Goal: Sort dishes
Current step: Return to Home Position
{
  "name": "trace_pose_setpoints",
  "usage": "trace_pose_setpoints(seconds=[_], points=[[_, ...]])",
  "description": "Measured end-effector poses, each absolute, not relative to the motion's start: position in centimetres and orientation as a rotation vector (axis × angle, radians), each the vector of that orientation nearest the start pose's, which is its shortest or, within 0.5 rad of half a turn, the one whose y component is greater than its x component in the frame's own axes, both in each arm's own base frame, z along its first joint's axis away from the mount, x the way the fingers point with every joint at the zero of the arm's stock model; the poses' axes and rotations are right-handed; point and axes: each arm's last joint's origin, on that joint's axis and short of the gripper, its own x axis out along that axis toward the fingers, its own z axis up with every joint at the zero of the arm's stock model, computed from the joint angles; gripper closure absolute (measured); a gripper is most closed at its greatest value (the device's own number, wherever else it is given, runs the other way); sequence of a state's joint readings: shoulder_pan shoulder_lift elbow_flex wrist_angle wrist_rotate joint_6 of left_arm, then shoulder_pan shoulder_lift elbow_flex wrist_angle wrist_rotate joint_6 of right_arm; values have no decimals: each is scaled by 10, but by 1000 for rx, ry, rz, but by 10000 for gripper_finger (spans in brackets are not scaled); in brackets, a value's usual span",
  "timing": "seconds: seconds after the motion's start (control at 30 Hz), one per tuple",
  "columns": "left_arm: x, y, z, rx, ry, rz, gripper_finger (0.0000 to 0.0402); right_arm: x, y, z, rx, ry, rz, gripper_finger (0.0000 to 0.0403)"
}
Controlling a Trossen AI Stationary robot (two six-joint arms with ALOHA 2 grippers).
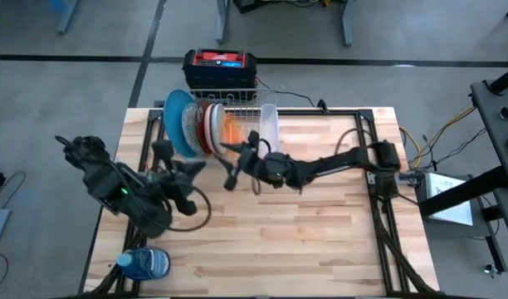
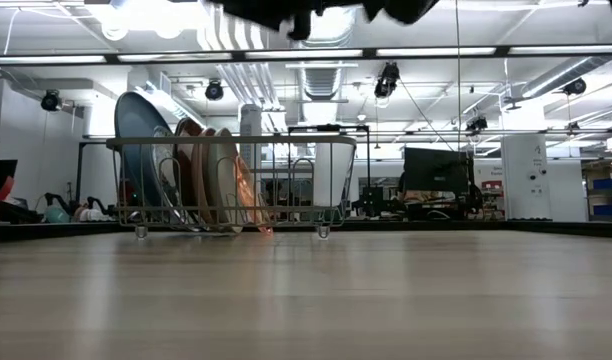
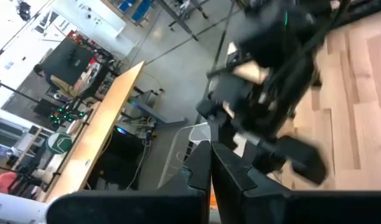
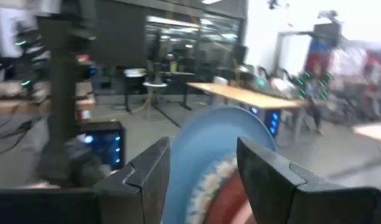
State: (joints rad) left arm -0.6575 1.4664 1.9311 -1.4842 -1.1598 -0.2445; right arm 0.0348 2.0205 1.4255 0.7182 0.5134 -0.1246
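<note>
Table (image 2: 306,300) boards fill the near part of the low view, bare up to the wire rack (image 2: 231,145) at the far edge. Rack load, left to right in the low view: large blue plate (image 2: 136,140), patterned plate (image 2: 168,175), dark red plate, pink dish (image 2: 191,165), pale plate (image 2: 222,175), orange bowl (image 2: 250,195), all standing on edge in the slots. Clear container (image 2: 326,180) sits at the rack's right end. Writing: nothing legible. Black box (image 1: 219,61) with a red top, on the floor beyond the table's far edge, carries a label too small to read. Blue bottle (image 1: 146,263) sits at the near left corner of the table, no text readable on it. Bottle and box show in the high view only; the low view gives the arms merely as dark shapes along its top. Right gripper (image 4: 203,155): reaches in from the right to mid-table, just near of the rack. Its jaws are partly open and empty. Its wrist view looks between them at the blue plate's face with the patterned plate's rim in front, where the high view sees these dishes edge-on. Left gripper (image 3: 209,152): over the left half of the table, near of the rack, jaws pressed together with nothing between. Its wrist view shows the right arm (image 3: 265,81) across the boards.
</note>
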Motion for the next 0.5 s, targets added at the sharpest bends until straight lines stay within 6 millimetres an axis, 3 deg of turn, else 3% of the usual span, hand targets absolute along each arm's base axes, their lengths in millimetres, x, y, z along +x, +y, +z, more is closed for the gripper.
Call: trace_pose_setpoints(seconds=[0.17,0.23,0.37,0.43,0.5], points=[[215,-133,440,587,579,504,401,435,35,292,-197,-112,-318,241],[225,-142,431,547,592,410,401,418,42,302,-208,-134,-211,249],[246,-172,411,483,576,-76,401,374,50,314,-231,-143,88,267],[253,-188,398,543,511,-327,401,349,52,312,-225,-142,173,278],[254,-195,380,635,490,-462,401,322,55,309,-249,-146,196,291]])
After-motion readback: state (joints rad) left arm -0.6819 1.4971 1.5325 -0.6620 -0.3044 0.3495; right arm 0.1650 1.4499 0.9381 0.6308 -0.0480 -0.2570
